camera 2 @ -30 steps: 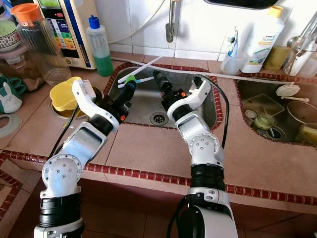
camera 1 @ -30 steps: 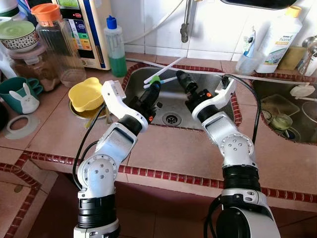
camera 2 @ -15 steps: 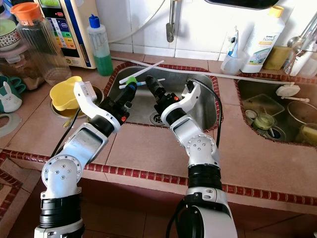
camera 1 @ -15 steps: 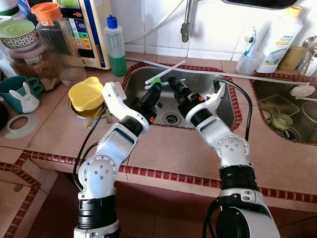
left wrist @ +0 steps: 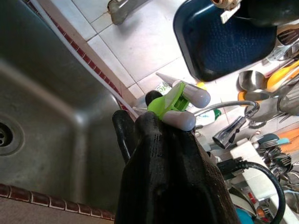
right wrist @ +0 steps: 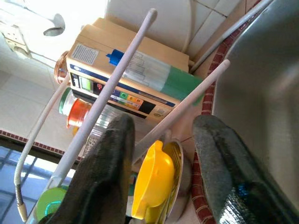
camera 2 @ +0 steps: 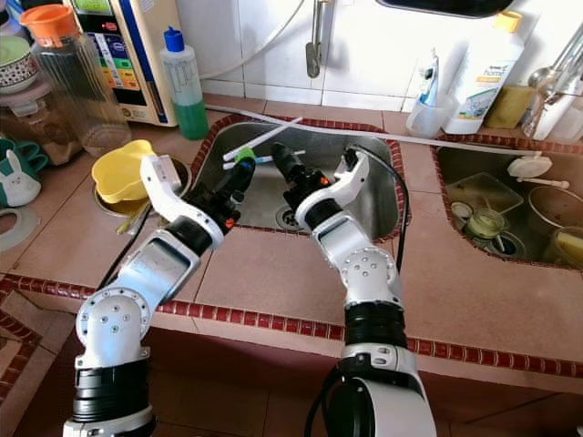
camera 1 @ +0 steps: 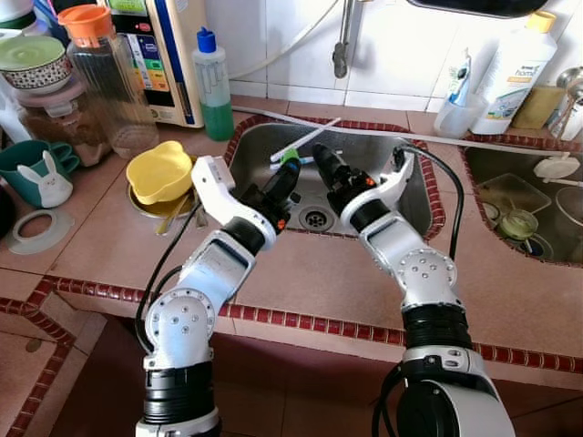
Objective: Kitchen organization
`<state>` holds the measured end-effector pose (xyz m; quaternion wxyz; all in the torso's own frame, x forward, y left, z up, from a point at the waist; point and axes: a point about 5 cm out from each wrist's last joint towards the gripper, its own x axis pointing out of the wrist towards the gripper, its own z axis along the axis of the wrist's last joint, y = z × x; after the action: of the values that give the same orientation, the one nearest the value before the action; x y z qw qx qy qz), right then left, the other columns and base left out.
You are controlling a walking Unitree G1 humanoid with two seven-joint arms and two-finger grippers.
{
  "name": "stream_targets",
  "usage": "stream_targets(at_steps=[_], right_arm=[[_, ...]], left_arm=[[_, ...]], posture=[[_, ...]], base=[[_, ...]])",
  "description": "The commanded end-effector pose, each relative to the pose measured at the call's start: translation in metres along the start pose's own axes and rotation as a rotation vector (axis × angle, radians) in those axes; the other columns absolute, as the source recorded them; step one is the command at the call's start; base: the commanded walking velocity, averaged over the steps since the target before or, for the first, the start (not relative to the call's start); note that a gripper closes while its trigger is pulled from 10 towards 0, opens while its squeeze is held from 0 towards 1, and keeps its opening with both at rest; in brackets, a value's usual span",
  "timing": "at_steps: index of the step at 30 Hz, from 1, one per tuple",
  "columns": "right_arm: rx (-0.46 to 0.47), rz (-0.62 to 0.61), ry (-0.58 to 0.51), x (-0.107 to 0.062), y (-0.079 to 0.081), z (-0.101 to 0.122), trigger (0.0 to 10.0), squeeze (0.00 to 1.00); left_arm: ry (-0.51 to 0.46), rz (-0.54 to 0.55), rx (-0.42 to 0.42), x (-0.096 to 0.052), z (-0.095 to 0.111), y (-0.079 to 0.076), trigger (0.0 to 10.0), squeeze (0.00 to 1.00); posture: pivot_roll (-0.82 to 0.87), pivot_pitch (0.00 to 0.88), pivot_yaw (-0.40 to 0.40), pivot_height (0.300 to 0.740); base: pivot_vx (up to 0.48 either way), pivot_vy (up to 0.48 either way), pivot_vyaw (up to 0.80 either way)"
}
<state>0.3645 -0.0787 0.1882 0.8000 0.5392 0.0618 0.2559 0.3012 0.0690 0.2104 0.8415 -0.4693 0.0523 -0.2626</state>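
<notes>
Over the steel sink [camera 1: 387, 196], the left tool [camera 1: 288, 169] is pinching the green joint of a pair of white training chopsticks [camera 1: 305, 128], its black fingers [left wrist: 159, 140] pressed onto the clip so the two sticks fan out toward the back rim. A second ago the right tool [camera 1: 321, 157] was further out over the basin near the right wall; it has since swung in toward the left one and now sits just beside the chopsticks, its fingers [right wrist: 219, 158] spread with one white stick crossing the gap between them. The left arm has shifted only slightly. On the tiled worktop [camera 1: 301, 282] to the left, the yellow bowl [camera 1: 160, 172], the green soap bottle [camera 1: 212, 86] and the orange-lidded jar [camera 1: 102, 77] stand where they stood.
</notes>
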Motion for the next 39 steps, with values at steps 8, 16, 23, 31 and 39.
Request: stream_targets(at_steps=[8, 16, 23, 31, 39], right_arm=[[0.116, 0.079, 0.022, 0.022, 0.0282, -0.0227, 0.0, 0.0], [0.139, 0.066, 0.016, 0.0222, 0.027, -0.0229, 0.0, 0.0], [0.14, 0.054, 0.01, 0.0217, 0.0256, -0.0221, 0.0, 0.0], [0.142, 0.042, 0.004, 0.0208, 0.0231, -0.0208, 0.0, 0.0], [0.142, 0.039, 0.001, 0.0198, 0.0225, -0.0209, 0.0, 0.0]], left_arm=[[0.029, -0.021, -0.065, 0.0013, -0.0143, -0.0074, 10.0, 0.0], [0.041, -0.02, -0.071, 0.0001, -0.0175, -0.0068, 10.0, 0.0], [0.036, -0.013, -0.07, 0.0001, -0.0171, -0.0048, 10.0, 0.0], [0.025, 0.008, -0.058, -0.0004, -0.0154, -0.0006, 10.0, 1.0], [0.026, 0.008, -0.049, 0.0, -0.015, -0.0003, 10.0, 1.0]], posture=[[0.02, 0.102, 0.013, 0.74], [0.01, 0.105, 0.011, 0.74], [0.01, 0.104, 0.009, 0.74], [0.01, 0.1, 0.011, 0.74], [0.01, 0.099, 0.013, 0.74]], base=[[0.0, 0.0, 0.0], [0.0, 0.0, 0.0], [0.0, 0.0, 0.0], [0.0, 0.0, 0.0], [0.0, 0.0, 0.0]])
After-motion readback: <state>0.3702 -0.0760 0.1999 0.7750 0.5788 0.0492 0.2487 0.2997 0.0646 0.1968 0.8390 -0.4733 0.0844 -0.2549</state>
